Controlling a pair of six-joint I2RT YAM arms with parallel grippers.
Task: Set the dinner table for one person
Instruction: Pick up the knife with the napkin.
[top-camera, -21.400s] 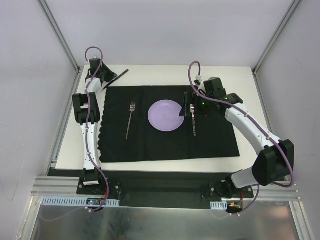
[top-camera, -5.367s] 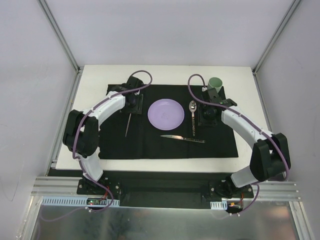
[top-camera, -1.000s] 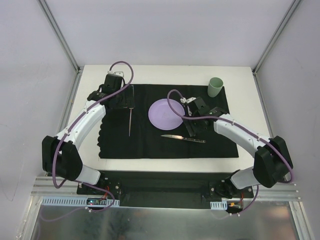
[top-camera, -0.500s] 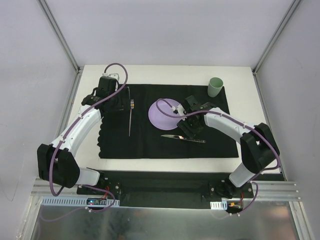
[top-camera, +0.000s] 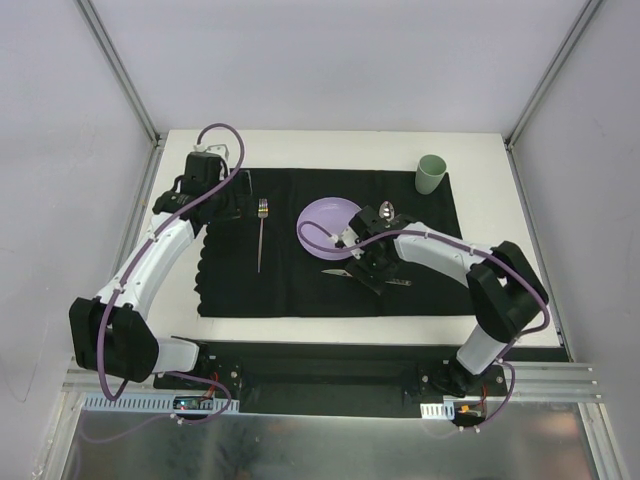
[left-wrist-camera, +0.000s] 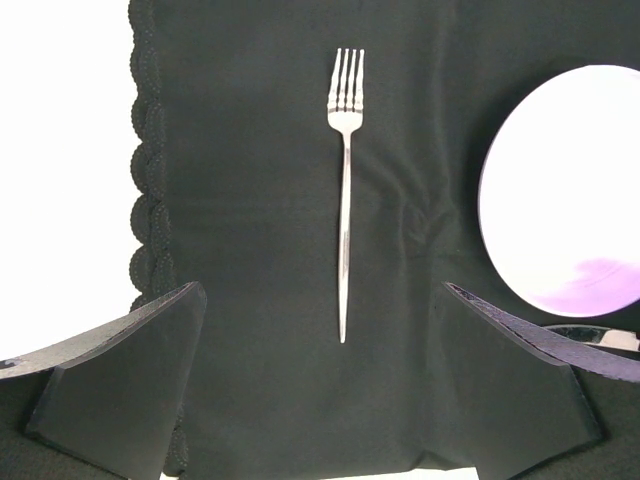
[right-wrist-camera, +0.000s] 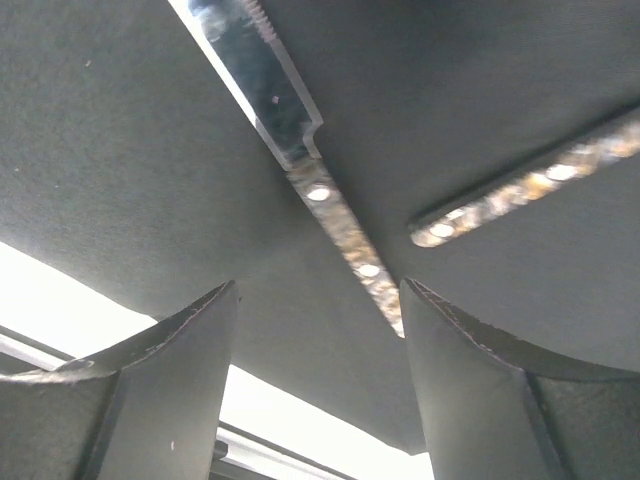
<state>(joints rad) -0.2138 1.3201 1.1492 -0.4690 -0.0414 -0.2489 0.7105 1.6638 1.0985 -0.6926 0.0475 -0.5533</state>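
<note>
Your right claw (right-wrist-camera: 318, 285) stands part open, fingers either side of the knife (right-wrist-camera: 300, 160) handle, not closed on it. Your left claw (left-wrist-camera: 322, 295) is wide open and empty above the fork (left-wrist-camera: 344, 190). Both utensils lie on the black mat (top-camera: 280, 285), which is spread on the dinner table (top-camera: 480, 160).

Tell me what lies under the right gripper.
The knife lies on the black mat, its handle below the open right gripper. From above, the gripper covers the knife's middle.

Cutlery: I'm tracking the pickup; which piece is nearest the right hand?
The knife: its handle runs into the open right hand; spoon lies beside, fork far off.
</note>
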